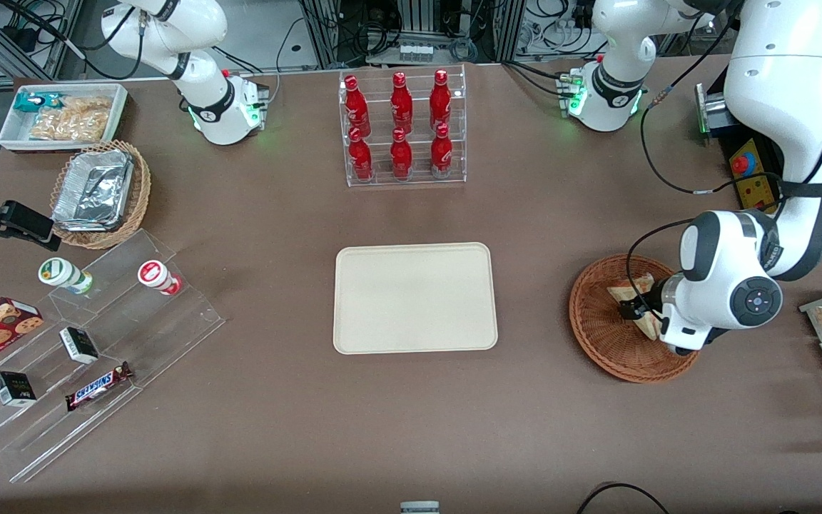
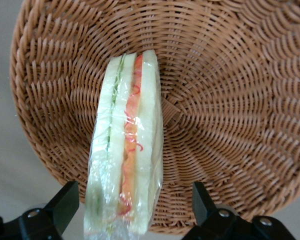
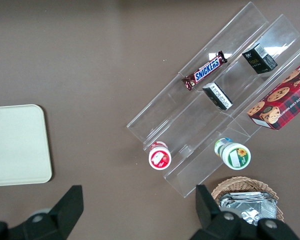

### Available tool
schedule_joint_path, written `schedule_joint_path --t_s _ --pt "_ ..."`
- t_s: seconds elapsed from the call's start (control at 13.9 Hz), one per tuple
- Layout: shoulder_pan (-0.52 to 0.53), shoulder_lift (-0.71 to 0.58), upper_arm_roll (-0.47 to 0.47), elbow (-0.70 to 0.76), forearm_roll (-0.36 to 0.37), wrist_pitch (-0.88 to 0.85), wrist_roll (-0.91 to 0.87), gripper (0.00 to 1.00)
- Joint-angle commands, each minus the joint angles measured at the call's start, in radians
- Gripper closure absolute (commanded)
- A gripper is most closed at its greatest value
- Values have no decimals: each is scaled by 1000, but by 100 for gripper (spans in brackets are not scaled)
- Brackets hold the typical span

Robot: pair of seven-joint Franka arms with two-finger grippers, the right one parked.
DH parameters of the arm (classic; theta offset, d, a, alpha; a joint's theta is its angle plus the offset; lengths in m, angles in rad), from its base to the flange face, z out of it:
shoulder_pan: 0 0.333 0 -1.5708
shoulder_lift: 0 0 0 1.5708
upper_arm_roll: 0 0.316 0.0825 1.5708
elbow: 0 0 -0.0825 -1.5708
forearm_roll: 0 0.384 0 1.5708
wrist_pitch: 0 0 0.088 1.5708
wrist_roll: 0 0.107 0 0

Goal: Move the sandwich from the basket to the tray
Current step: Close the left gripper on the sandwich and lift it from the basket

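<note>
**Inspector A:** Status of the transfer is requested.

**Inspector B:** The sandwich (image 2: 126,150) is found lying in the basket (image 1: 596,335), wrapped in clear film, its cut edge with red-orange and green filling turned toward the wrist camera. The gripper (image 1: 632,311) is positioned low over the basket, at the sandwich. In the wrist view the two fingers (image 2: 65,202) are seen spread apart, one on each side of the wedge, with a gap visible between each finger and the bread. No clamping is recorded.

**Inspector A:** And the destination?

**Inspector B:** The tray (image 1: 414,298) is noted at mid-table, well apart from the basket, toward the parked arm's end. Nothing is seen on it.

**Inspector A:** Progress, then?

**Inspector B:** It is judged that only the approach is done. The grasp is not yet made; closing on the wedge, lifting it out of the basket, carrying it to the tray and releasing it are all left outstanding.
</note>
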Motion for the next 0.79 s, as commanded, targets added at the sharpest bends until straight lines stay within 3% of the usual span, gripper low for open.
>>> schedule_joint_path --t_s 0.0,0.72 --pt "21 13 -1 -7 -12 34 -21 0" --pt "22 39 -2 -6 -13 48 -116 0"
